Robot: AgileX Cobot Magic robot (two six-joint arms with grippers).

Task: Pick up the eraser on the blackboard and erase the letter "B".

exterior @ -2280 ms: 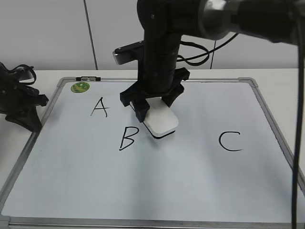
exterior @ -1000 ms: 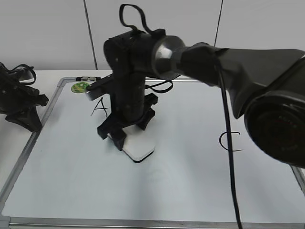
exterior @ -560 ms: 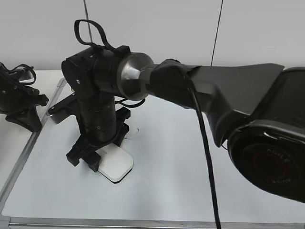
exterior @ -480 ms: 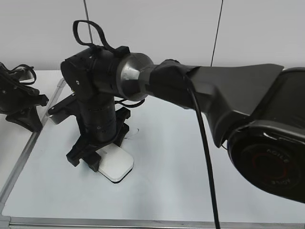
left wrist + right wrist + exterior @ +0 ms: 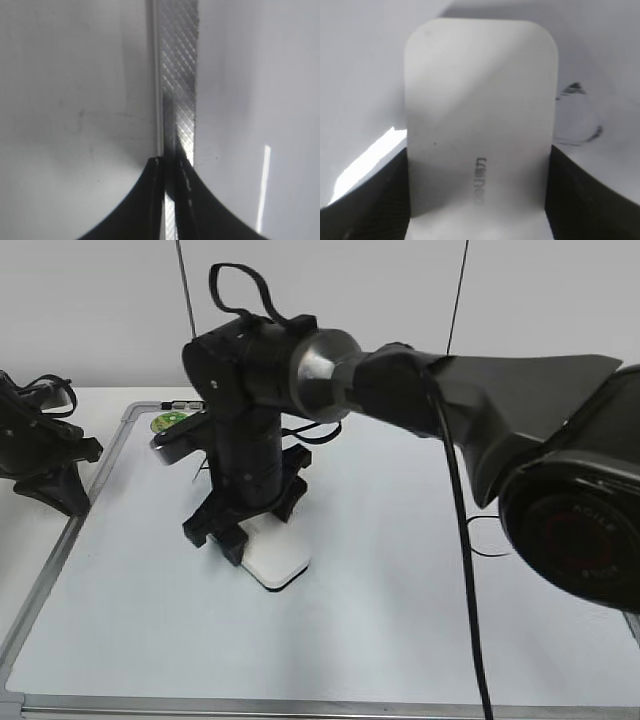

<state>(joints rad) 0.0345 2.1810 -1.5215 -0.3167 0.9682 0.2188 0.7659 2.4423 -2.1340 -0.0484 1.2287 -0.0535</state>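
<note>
— While the blackboard (image 5: 90,640) fills most of the exterior view, lying flat with its silver frame along the left and near edges, where is the right arm (image 5: 470,390)?

— It reaches across from the right, and the right gripper (image 5: 247,523) points down over the board's left-centre part. Its jaws are clamped on the eraser (image 5: 276,554), one on each long side.

— And the eraser itself?

— It lies flat on the board under the gripper, white top up, dark felt showing along its near edge. From the right wrist, the eraser (image 5: 479,125) sits between the two dark fingers (image 5: 365,200), grey lettering on top.

— The letter "B"?

— Only thin black remnants (image 5: 580,112) show just beside the eraser's right edge.

— The left gripper (image 5: 45,465)?

— It rests off the board's left edge; its wrist view shows the fingertips (image 5: 170,172) pressed together over the frame (image 5: 177,75).

— Anything smaller?

— A round green sticker (image 5: 168,422) near the far-left corner.
</note>
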